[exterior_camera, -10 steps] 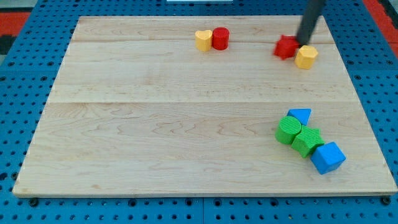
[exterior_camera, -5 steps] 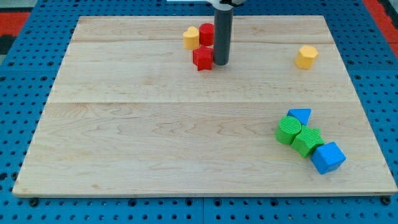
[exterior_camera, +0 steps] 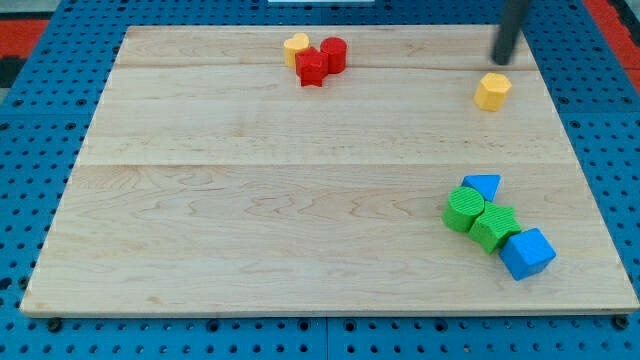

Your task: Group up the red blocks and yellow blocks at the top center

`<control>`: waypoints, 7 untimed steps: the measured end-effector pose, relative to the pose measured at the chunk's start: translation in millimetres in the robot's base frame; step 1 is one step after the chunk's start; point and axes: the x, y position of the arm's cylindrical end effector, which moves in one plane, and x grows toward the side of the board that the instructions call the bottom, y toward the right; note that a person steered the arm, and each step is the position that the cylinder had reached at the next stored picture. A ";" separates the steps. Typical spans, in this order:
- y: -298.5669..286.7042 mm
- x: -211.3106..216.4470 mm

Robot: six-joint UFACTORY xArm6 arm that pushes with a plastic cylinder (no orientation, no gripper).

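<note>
A yellow heart-shaped block [exterior_camera: 294,47], a red star-shaped block [exterior_camera: 311,67] and a red cylinder [exterior_camera: 334,53] touch one another in a cluster near the view's top centre. A yellow hexagonal block [exterior_camera: 492,91] lies alone at the view's upper right. My tip [exterior_camera: 501,60] stands just above that yellow hexagonal block, slightly to its right, apart from it by a small gap. The rod rises out of the view's top edge.
A blue triangular block [exterior_camera: 483,186], a green cylinder [exterior_camera: 463,210], a green block [exterior_camera: 495,228] and a blue cube [exterior_camera: 527,253] lie packed in a diagonal row at the view's lower right. The wooden board [exterior_camera: 250,200] sits on a blue pegboard.
The red star block was pushed left from beside the yellow hexagon to the yellow heart and red cylinder. My tip then moved back right to just above the yellow hexagon.
</note>
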 end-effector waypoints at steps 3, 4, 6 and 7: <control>-224.1 2.6; -134.8 27.8; -221.6 59.9; -249.4 26.4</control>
